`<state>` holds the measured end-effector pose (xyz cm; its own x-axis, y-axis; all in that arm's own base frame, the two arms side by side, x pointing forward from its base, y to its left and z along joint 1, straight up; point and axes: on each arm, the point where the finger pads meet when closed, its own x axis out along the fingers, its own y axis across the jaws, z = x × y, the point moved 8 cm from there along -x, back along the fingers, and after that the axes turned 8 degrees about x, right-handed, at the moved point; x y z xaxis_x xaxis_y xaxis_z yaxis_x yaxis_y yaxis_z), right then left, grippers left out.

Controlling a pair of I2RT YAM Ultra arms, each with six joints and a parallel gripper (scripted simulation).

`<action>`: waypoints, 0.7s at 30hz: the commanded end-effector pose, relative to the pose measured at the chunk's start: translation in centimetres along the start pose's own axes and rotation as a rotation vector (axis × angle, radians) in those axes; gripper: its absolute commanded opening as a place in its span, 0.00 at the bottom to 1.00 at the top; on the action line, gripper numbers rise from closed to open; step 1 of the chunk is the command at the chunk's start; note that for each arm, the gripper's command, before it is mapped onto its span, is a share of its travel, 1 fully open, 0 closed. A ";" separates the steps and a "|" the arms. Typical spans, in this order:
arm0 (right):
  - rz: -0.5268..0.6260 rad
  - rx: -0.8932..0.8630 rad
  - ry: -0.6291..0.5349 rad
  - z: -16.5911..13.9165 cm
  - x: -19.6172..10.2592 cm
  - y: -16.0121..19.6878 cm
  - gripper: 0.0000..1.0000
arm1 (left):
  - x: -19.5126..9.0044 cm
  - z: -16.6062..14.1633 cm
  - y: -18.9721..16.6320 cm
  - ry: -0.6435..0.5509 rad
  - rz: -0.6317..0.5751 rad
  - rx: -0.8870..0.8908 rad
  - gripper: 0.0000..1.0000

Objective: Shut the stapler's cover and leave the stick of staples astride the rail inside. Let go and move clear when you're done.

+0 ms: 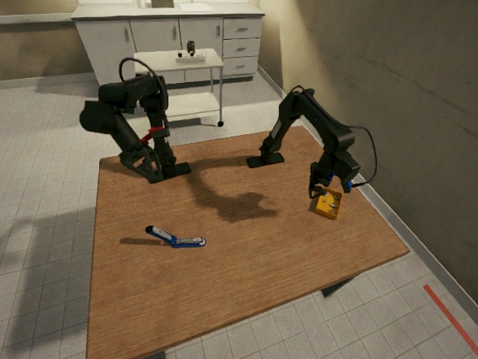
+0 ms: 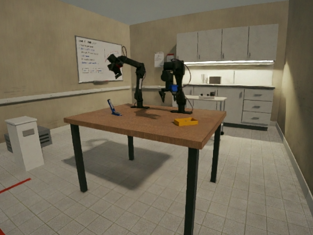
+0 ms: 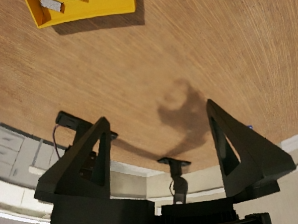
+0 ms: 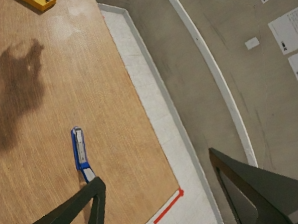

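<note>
Bench (image 1: 244, 284) (image 2: 146, 125) (image 3: 150, 60) (image 4: 115, 100) first: stapler side has bare wood toward mid-bench; the near side edge leaves less room behind the cover. Right arm is nearer, so we'd use it. Right fingers (image 1: 154, 176) (image 2: 116, 75) are spread, empty, high over the bench. Left fingers (image 1: 330, 191) (image 2: 169, 100) are spread too, near the yellow tray (image 1: 325, 213) (image 2: 186, 123) (image 3: 100, 15) (image 4: 47, 5), well apart from the stapler; keep them there.

Stapler (image 1: 175, 242) (image 2: 113, 109) (image 4: 81, 160) sits outward from the right arm, below its fingers. Long axis runs roughly crosswise to our reach; base (image 1: 189, 244) (image 2: 116, 114) (image 4: 75, 152) flat, nose toward mid-bench. Cover (image 1: 160, 234) (image 2: 109, 103) (image 4: 88, 174) leans up and back toward the side edge, so we'd swing it over from behind.

Pale strip (image 1: 189, 240) (image 4: 79, 137) on the base is probably rail plus staples, but we can't confirm seating from here.
</note>
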<state>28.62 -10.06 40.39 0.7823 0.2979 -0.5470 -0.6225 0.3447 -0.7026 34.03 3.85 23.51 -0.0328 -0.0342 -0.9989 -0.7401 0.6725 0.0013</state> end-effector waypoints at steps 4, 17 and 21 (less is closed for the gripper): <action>-0.009 -0.007 -0.001 0.2 -0.2 -0.1 1.00 | -0.3 0.0 0.0 -0.009 -0.008 0.000 1.00; -0.009 -0.007 -0.001 0.2 -0.2 -0.1 1.00 | -0.3 0.0 0.0 -0.009 -0.008 0.000 1.00; -0.028 0.015 0.030 0.1 -0.1 -0.3 1.00 | -0.4 0.2 -0.6 -0.059 -0.035 0.038 1.00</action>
<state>28.66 -10.20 40.37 0.7840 0.2851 -0.5514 -0.6207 0.3497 -0.7018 34.14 3.86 23.51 -0.0262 -0.0336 -0.9991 -0.7377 0.6752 -0.0034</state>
